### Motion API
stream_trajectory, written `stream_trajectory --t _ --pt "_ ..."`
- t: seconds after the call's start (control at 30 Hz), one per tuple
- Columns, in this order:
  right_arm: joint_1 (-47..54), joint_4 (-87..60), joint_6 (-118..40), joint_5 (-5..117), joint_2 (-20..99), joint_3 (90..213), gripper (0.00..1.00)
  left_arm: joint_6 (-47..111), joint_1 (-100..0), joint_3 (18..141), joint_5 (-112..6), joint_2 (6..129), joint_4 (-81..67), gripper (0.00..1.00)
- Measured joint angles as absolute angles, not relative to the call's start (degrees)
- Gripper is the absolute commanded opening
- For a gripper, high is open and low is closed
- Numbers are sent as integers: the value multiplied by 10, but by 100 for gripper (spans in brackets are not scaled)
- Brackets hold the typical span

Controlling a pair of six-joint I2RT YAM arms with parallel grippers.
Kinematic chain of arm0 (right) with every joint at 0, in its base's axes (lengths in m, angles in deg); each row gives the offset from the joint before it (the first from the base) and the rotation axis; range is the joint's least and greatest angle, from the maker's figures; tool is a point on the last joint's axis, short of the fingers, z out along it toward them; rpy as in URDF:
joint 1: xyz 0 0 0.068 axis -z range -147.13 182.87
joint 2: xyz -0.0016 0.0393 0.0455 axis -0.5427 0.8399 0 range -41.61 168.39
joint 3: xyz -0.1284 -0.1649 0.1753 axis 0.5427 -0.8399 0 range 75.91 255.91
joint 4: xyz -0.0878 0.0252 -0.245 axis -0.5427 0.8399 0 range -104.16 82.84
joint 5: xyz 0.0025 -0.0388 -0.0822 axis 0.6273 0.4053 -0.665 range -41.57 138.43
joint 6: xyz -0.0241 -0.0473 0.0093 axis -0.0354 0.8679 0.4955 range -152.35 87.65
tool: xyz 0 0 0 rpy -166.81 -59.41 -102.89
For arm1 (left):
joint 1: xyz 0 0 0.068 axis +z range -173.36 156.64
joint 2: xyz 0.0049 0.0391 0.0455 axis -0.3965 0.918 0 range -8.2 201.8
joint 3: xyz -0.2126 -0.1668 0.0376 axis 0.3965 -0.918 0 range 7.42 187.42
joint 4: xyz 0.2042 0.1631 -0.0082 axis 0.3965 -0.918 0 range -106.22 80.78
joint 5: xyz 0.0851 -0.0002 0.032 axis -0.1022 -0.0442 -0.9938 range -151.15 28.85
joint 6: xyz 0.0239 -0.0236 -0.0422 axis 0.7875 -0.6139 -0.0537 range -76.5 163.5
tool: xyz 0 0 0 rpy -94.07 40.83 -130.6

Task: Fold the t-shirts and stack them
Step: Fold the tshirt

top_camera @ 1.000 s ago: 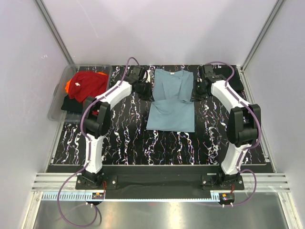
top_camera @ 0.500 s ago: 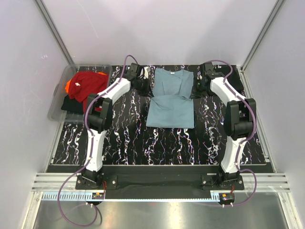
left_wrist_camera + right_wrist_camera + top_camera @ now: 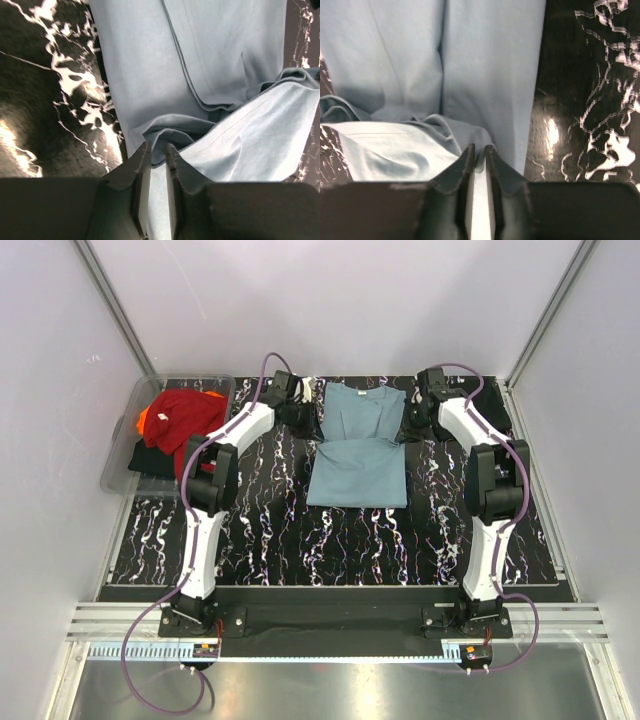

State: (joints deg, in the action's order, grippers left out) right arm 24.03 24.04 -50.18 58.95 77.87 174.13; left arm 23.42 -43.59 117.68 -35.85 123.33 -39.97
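The teal-blue t-shirt [image 3: 358,470] lies flat at the back middle of the table, its lower part folded up over itself, collar at the far end. My left gripper [image 3: 308,423] is at the left end of the folded-up edge. In the left wrist view, that gripper [image 3: 157,147] has its jaws slightly parted, and the crumpled corner of the teal t-shirt [image 3: 210,60] lies at the tips. My right gripper [image 3: 410,425] is at the right end of the edge. Seen from the right wrist, this gripper [image 3: 479,149] still has a bunched fold of the teal t-shirt [image 3: 490,65] between its nearly shut tips.
A clear plastic tub [image 3: 118,462] stands at the back left, holding a red t-shirt [image 3: 185,412], an orange one [image 3: 146,418] and a black one [image 3: 150,458]. A dark plain patch [image 3: 495,410] lies behind the right arm. Grey walls close in on three sides.
Both grippers carried the shirt's folded edge a little farther back. The left jaws have parted, and the right jaws have eased slightly.
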Motion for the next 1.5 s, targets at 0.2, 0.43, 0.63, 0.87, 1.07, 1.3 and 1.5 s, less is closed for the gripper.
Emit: stream_trajectory --t 0.2,0.43,0.63,0.87,1.07,1.3,1.5 --pt "251 241 -506 602 780 1763 44 242 -433 1172 -391 1222 -396 38" --pt "265 247 -524 623 686 1663 51 237 -432 1072 -390 1104 -384 39" --pt "265 252 -525 657 601 1555 55 226 -446 926 -359 1019 -349 47" --pt "265 247 -522 681 551 1437 57 216 -466 799 -355 1000 -322 50" --pt "265 230 -509 691 528 1400 56 208 -466 756 -358 990 -294 50" --pt "265 204 -506 716 529 1372 58 197 -466 734 -354 984 -267 48" --pt "265 189 -509 722 529 1334 58 195 -467 734 -354 984 -258 46"
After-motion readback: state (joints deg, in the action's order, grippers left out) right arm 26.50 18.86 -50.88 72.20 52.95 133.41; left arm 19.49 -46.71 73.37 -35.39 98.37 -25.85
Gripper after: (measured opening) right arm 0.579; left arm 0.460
